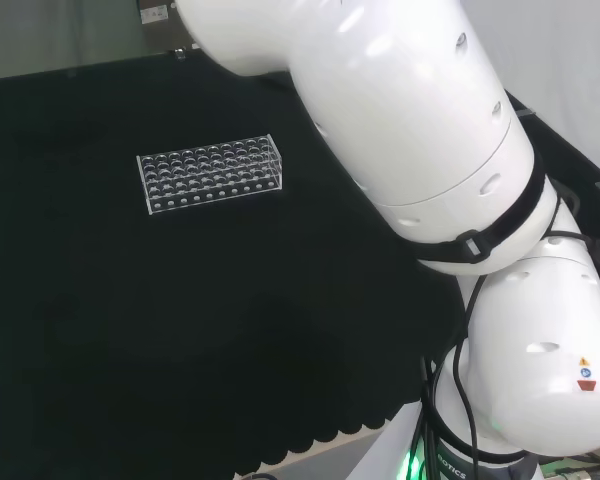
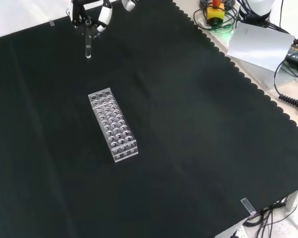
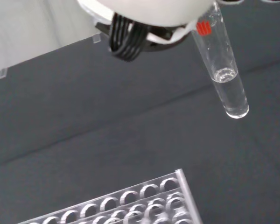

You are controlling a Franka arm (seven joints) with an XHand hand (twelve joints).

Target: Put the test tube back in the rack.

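Firstly, in the head view the clear rack [image 1: 210, 173] lies on the black cloth [image 1: 130, 330] at about ten o'clock from the picture's middle, its long side running nearly left to right, and the big white arm link [image 1: 410, 130] stands at the right. Next, in the front view the hand [image 2: 92, 15] comes in at the top, at about eleven o'clock, and its fingers are curled around the upper end of the test tube [image 2: 88, 47], which hangs almost upright with the round bottom down, well above the cloth. The rack sits near five o'clock from the tube in this view, well apart from it, and its long axis runs from eleven o'clock to five o'clock, so the near short end of the rack points toward the hand. Then, in the wrist view the tube shows close, a little tilted, with some clear liquid [image 3: 225, 74] in the lower part and a red mark [image 3: 203, 28] near the top, where the hand's white body covers it. The corner of the rack with its open holes [image 3: 149, 190] is lower in that picture, apart from the tube's tip. I judge the tube must travel over to the rack and then go down straight along its own axis into one hole.
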